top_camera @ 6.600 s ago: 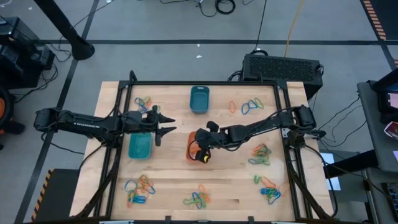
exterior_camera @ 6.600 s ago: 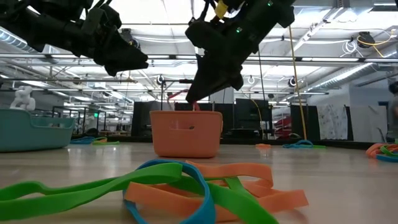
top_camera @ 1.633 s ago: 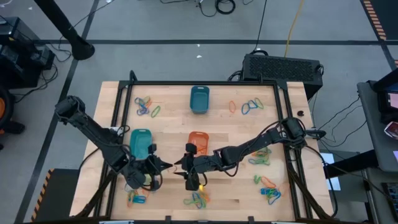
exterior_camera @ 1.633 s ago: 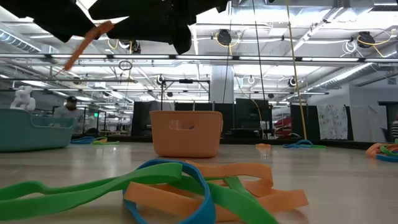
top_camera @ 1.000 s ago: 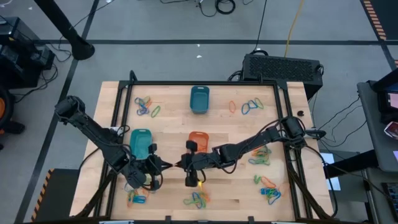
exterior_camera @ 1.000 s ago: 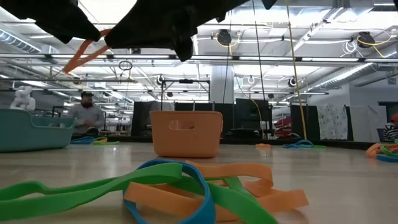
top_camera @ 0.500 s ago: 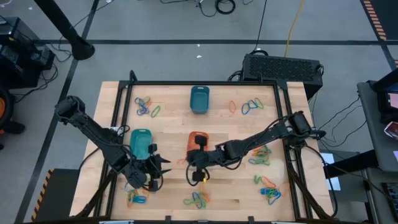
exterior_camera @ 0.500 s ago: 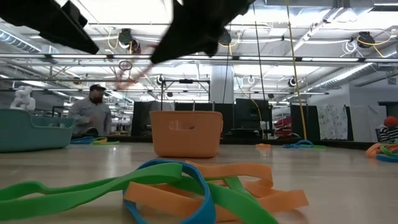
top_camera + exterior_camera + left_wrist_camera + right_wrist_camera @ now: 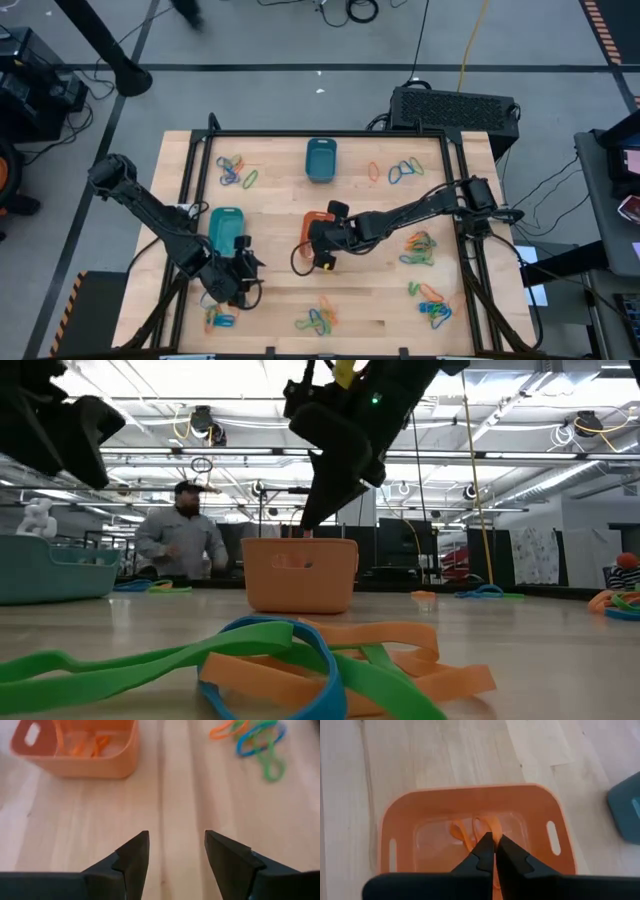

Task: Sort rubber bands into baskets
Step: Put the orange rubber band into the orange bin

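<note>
The right gripper [image 9: 491, 851] has swung back from the left gripper and now hangs directly over the orange basket [image 9: 430, 810], its fingers pinched together on an orange rubber band [image 9: 481, 831] that dangles into the tub, where a few orange bands already lie. A second ago that same band was stretched between the two grippers out in front of the basket; the left one has since let go. The left gripper [image 9: 175, 852] sits low, on the near-left side of the orange basket, fingers apart and holding nothing. To my eye the handover is done and only the drop remains. A mixed pile [image 9: 320, 320] waits nearer than the basket.
</note>
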